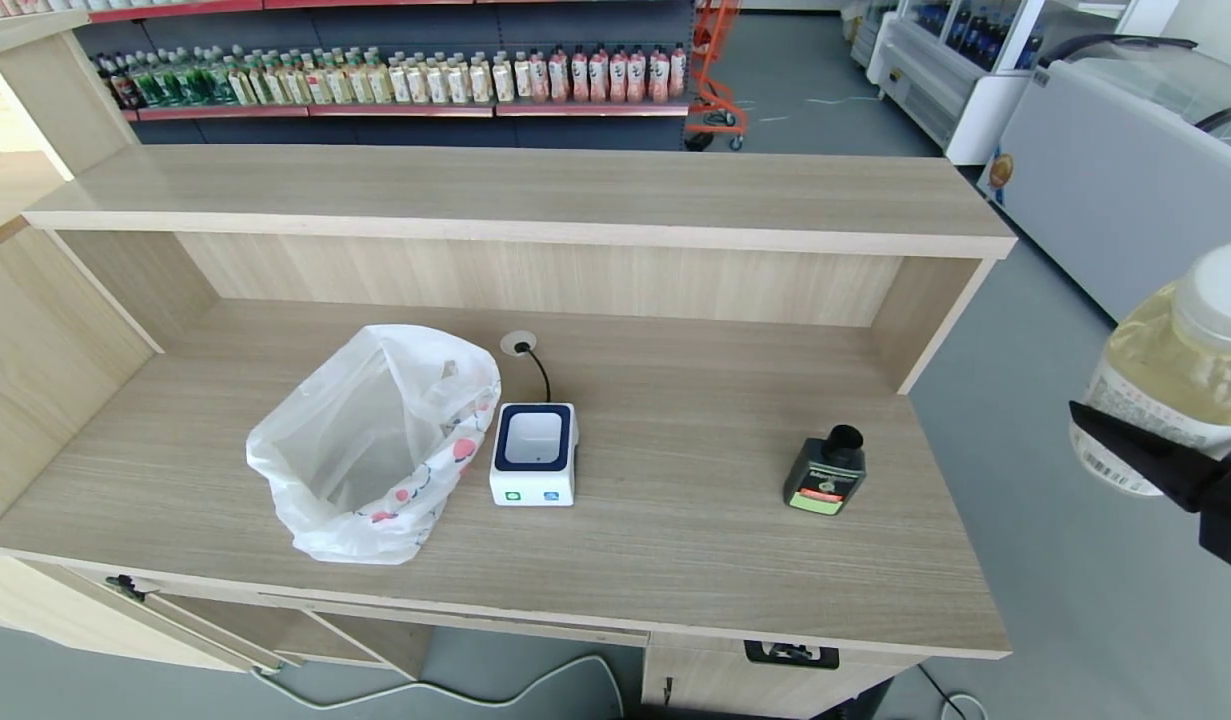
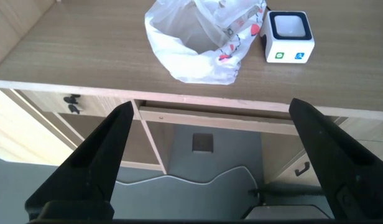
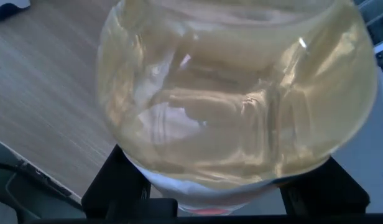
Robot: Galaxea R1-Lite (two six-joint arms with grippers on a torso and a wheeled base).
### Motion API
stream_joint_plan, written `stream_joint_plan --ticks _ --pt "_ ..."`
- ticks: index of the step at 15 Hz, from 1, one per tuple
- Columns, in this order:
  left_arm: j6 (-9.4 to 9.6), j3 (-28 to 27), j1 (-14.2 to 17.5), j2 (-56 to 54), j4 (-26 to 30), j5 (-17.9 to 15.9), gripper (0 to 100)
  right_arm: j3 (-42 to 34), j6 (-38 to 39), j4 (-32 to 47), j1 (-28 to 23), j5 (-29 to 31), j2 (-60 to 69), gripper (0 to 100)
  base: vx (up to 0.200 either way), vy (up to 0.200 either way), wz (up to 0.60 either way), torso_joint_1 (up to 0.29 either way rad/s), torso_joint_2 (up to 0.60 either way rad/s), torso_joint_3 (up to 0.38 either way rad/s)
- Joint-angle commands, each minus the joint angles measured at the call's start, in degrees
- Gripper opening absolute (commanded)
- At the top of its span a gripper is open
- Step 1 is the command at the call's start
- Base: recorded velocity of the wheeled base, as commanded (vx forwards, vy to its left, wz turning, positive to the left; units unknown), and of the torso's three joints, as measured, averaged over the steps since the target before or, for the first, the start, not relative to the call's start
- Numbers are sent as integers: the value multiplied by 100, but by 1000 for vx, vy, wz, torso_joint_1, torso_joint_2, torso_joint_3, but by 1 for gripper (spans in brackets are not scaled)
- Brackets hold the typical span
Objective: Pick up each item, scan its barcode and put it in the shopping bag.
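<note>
My right fingers (image 1: pixel 1155 455) are clamped on a clear bottle (image 1: pixel 1185 360), one black finger crossing its label. I have it in the air past the right end of the tabletop (image 1: pixel 675 420), over the grey floor and well apart from everything else. The bottle is tilted, with pale yellow liquid inside, a white cap and a white label that shows a barcode near its lower edge. From the right wrist camera its clear upper part shows above the two fingers.

My left fingers (image 2: pixel 98 162) are spread wide with nothing between them, low in front of the tabletop's front edge.

On the tabletop the shopping bag (image 1: pixel 375 440) stands with its mouth open, white with red prints. The scanner (image 1: pixel 534 453) is just beside it. A small dark bottle (image 1: pixel 825 472) stands farther right.
</note>
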State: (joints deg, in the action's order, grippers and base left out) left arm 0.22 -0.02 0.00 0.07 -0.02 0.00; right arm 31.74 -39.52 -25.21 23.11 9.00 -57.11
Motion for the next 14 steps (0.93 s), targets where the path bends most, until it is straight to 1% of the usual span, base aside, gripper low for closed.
stream_joint_plan --ticks 1,3,6,9,10,11,12,13,14 --pt "-4 -6 0 1 2 0 100 16 6 -10 106 -3 -72 0 0 0 0 0 0 0" --pt "-22 2 0 1 2 0 100 25 23 -10 123 -47 -142 0 0 200 0 5 2 2" --pt "-22 2 0 1 2 0 100 69 322 -37 123 -267 -371 0 0 200 0 4 -1 4" --pt "-22 2 0 1 2 0 100 385 322 -37 114 -627 -766 0 0 200 0 4 2 4" --pt "-31 2 0 1 2 0 100 552 375 -45 79 -794 -1056 0 0 200 0 -2 2 2" --pt "-22 2 0 1 2 0 100 605 419 -54 79 -838 -1162 0 0 200 0 2 2 -2" --pt "-22 -6 0 1 2 0 100 869 568 -89 79 -935 -1592 0 0 200 0 -2 -2 7" --pt "-22 2 0 1 2 0 100 983 586 -256 62 -1049 -1882 0 0 200 0 2 2 7" --pt "-13 -6 0 1 2 0 100 1079 577 -590 -105 -1304 -2304 0 0 200 0 -12 2 -2"
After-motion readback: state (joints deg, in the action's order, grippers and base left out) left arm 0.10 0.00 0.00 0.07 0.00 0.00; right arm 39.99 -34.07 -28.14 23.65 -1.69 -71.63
